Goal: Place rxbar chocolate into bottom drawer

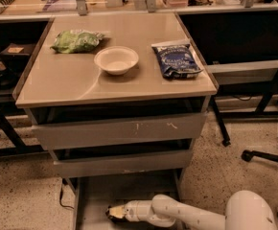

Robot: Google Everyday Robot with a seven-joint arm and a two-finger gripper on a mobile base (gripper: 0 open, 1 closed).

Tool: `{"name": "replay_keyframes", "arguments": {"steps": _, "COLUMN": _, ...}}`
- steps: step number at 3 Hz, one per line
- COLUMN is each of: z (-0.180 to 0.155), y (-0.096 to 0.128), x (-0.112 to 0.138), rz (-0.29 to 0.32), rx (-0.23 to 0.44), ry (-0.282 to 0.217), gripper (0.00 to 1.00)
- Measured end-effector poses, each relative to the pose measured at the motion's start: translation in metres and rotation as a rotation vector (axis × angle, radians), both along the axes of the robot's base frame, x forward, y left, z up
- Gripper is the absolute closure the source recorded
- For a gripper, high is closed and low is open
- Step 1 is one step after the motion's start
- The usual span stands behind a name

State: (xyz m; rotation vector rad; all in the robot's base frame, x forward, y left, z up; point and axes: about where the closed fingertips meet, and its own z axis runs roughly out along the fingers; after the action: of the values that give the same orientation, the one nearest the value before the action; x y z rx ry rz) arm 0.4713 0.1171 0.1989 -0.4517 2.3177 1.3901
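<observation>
Down in the open bottom drawer (pixel 129 188), the gripper (pixel 112 212) sits low over the floor, rxbar chocolate (pixel 116 215) apparently right at its left-pointing tip, can't tell if clamped or released.

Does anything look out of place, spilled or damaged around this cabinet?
Nothing is spilled or toppled. The only blemish is pale scuffing on the top drawer front and the middle drawer's lower edge. The bottom drawer stands pulled out, with the gripper low over its floor.

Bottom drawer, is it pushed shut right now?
No, the bottom drawer is pulled out with its grey floor showing, and the tool sits low over that floor.
</observation>
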Motion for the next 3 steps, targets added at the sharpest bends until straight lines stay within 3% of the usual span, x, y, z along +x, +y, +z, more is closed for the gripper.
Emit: {"name": "replay_keyframes", "arguments": {"steps": 3, "z": 0.0, "y": 0.0001, "x": -0.0001, "rz": 0.0, "rx": 0.0, "ry": 0.0, "gripper": 0.34}}
